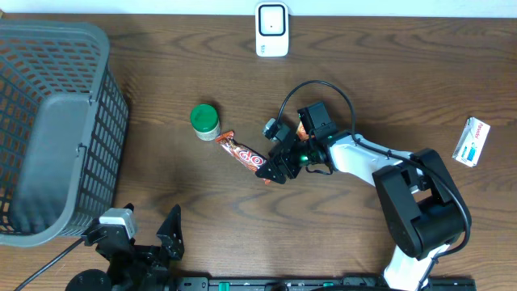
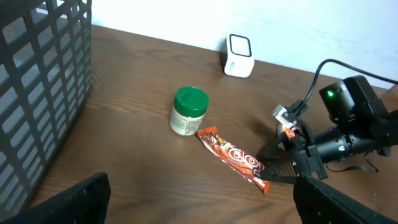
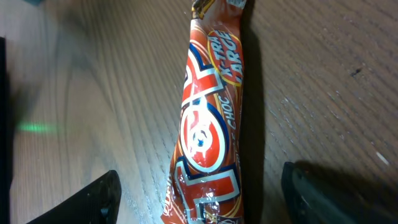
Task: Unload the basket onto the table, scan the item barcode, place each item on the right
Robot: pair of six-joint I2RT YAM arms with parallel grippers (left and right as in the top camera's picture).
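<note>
Chocolate bar in red-orange wrapper lay flat on desk, diagonal, printed face up. White scanner stood upright at far edge, well apart.

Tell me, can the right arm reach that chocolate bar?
Probably yes. The right gripper hovers open over one end of the bar, jaws either side, the bar between. The jar stands clear at the other end.

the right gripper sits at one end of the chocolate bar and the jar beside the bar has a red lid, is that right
The lid is green, not red; the left wrist view shows it. The rest stands: the right gripper sits at one end of the chocolate bar, with the jar beside the bar.
</note>
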